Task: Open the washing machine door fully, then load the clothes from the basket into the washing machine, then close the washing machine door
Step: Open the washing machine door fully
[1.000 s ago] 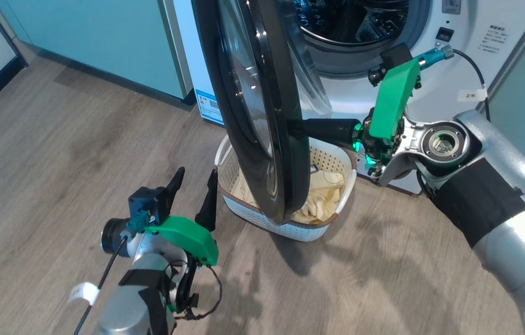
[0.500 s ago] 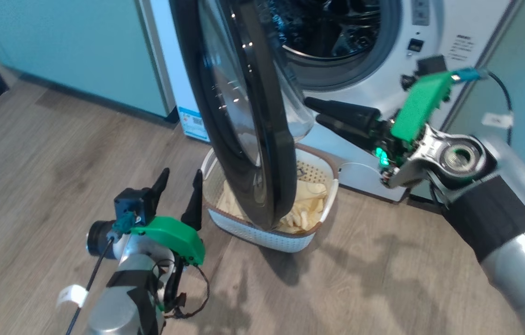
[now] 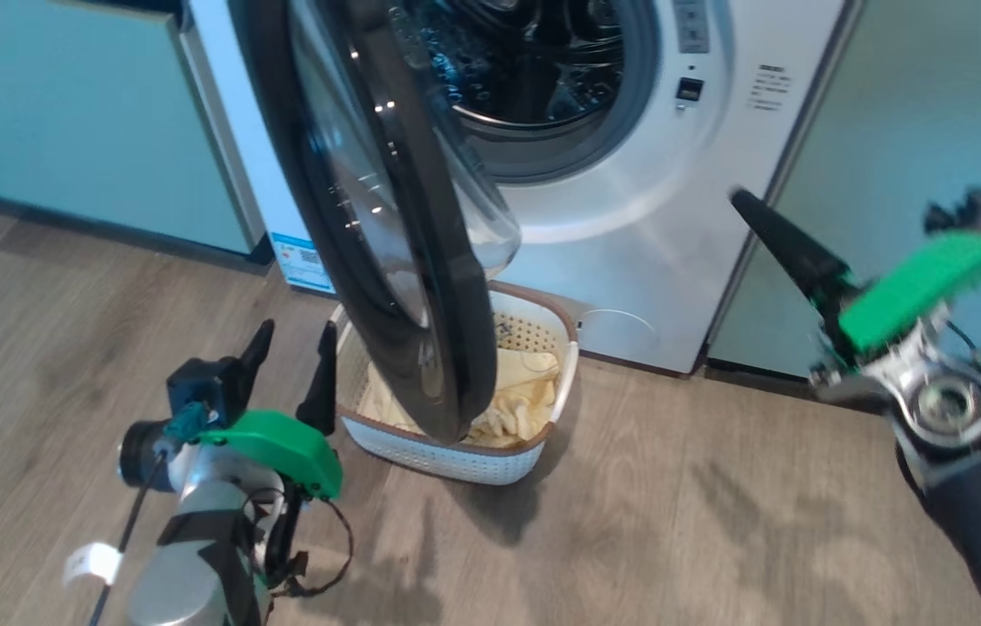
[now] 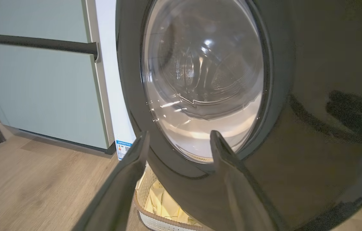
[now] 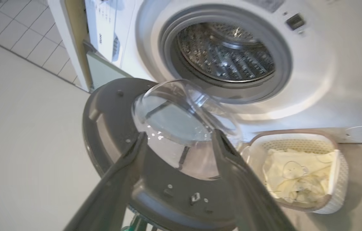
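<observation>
Two grippers are showing, and both are holding nothing. The left gripper is hanging low with its fingers spread wide, just beside the basket and near the black rim of the washing machine door. The right gripper is spread wide too, well apart from the door. The door is standing swung out from the washing machine. The clothes are lying in the basket, which is sitting on the floor under the door.
</observation>
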